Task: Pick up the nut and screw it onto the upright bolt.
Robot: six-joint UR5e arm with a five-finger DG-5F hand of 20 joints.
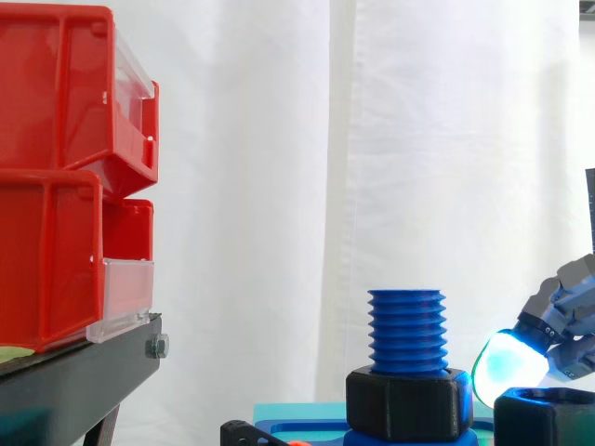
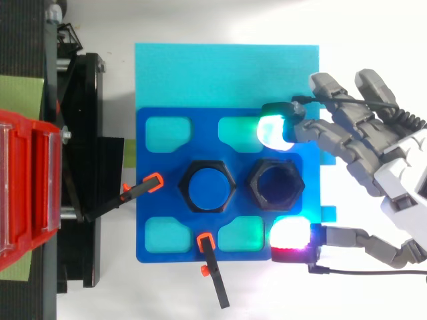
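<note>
I read the hand [image 2: 393,180] as open, pads [image 2: 270,130] flanking the nut [image 2: 275,185] just beside the bolt [image 1: 406,330], probably untouched; an off-centre squeeze could skid it against the bolt.

1. We see bright, even light in the side view. The white curtain [image 1: 418,139] is almost washed out, and its folds show only as faint grey shadows.
2. The red bins [image 1: 56,186] are well lit, while the underside of the black stand [image 1: 84,372] sits in shade.
3. The glowing fingertips [image 2: 272,128] of the robot hand [image 2: 400,180] are the brightest spots we find: cyan-green and magenta, burnt to white at their cores.
4. From above, the white worktop [image 2: 200,20] glares with little detail. The green glow tints the blue plate [image 2: 160,227] just beside that pad.
5. The black nut [image 1: 544,423] stays dark, with little surface detail.
</note>
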